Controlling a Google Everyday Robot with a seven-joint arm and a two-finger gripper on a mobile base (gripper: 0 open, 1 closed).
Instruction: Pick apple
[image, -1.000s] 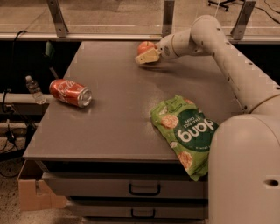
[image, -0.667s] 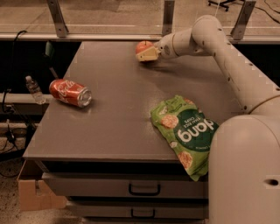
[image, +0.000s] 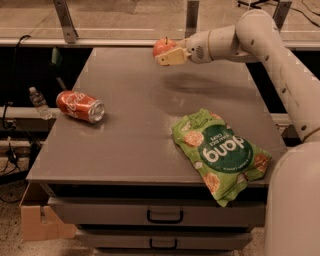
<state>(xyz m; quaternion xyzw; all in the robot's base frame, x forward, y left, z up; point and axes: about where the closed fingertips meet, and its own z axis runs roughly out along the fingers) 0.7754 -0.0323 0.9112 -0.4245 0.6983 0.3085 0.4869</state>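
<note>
The apple (image: 162, 47) is small, round and red-orange with a short dark stem. It is held in my gripper (image: 167, 53), which is shut on it and lifted above the far part of the grey table (image: 125, 135). The gripper's cream fingers (image: 172, 57) wrap the apple's right and lower side. The arm reaches in from the right. A dark shadow lies on the table below the gripper.
A red soda can (image: 80, 106) lies on its side at the table's left. A green snack bag (image: 220, 152) lies at the front right, overhanging the edge. A small plastic bottle (image: 38, 101) and a cardboard box (image: 37, 220) are off the table's left side.
The gripper has risen with the apple, lifting it off the table and a little further towards the far edge. The can and bag have not moved.
</note>
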